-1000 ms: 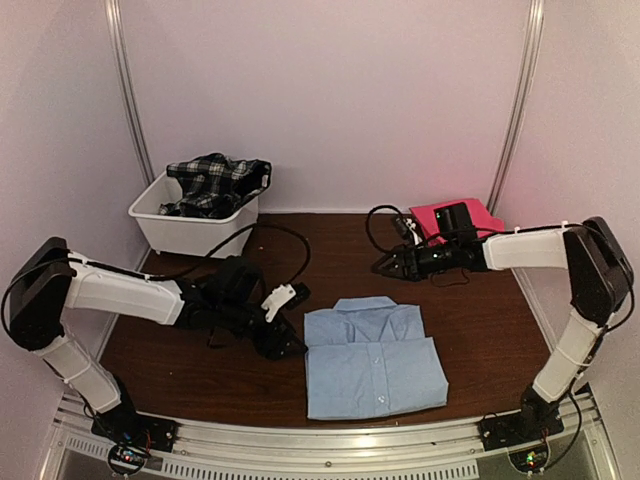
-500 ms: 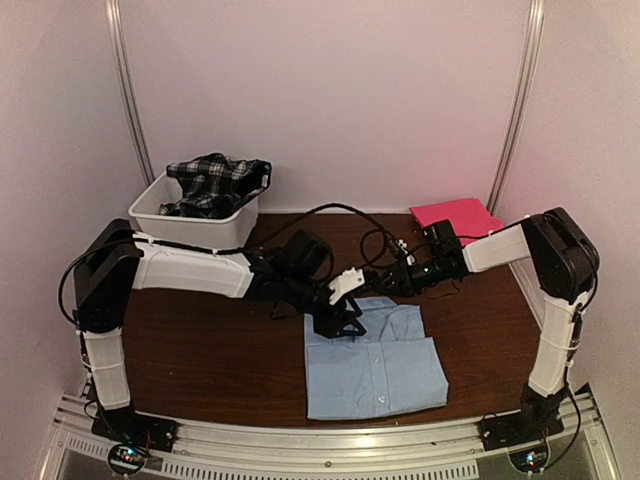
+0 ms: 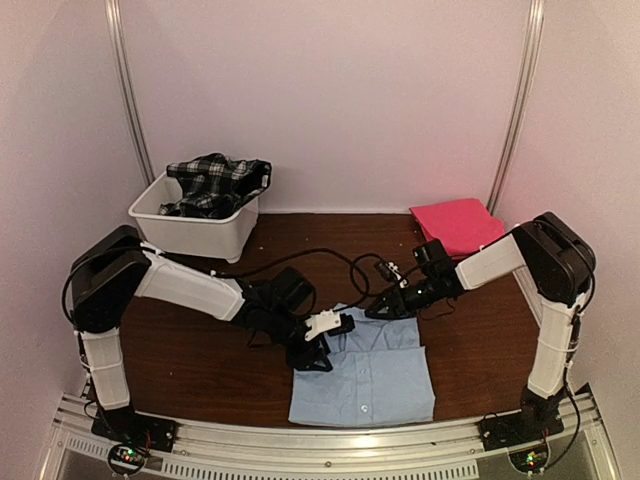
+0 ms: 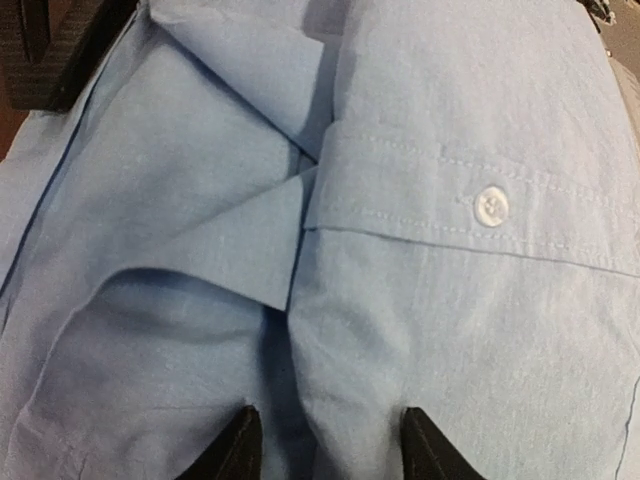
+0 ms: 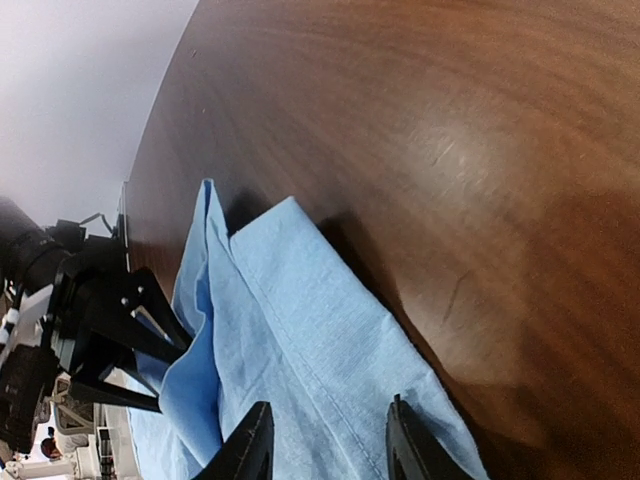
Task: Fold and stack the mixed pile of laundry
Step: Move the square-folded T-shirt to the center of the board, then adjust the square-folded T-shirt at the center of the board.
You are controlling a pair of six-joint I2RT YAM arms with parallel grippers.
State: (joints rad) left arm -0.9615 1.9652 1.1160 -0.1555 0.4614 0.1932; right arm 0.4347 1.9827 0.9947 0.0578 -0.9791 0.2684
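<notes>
The light blue collared shirt (image 3: 370, 380) lies folded near the table's front edge. My left gripper (image 3: 312, 352) comes down on its left collar side. In the left wrist view its fingertips (image 4: 240, 445) straddle a raised ridge of the shirt (image 4: 450, 300), and the left gripper (image 4: 332, 445) is closed partway on that cloth. My right gripper (image 3: 380, 309) sits at the shirt's far edge. The right gripper (image 5: 325, 440) has its fingers apart on the hemmed shirt (image 5: 290, 310). A bright pink-red cloth (image 3: 455, 225) lies folded at the back right. The black-and-white plaid garment (image 3: 215, 182) is heaped in the tub.
The white plastic tub (image 3: 190, 228) stands at the back left. Black cables (image 3: 320, 258) trail across the brown table (image 3: 200, 350) behind the shirt. Metal rails (image 3: 300, 445) run along the near edge. Pale walls close in the back and sides.
Both arms swung in to the shirt's collar end and their jaws narrowed onto the fabric. The shirt has slid a little left and toward the near edge.
</notes>
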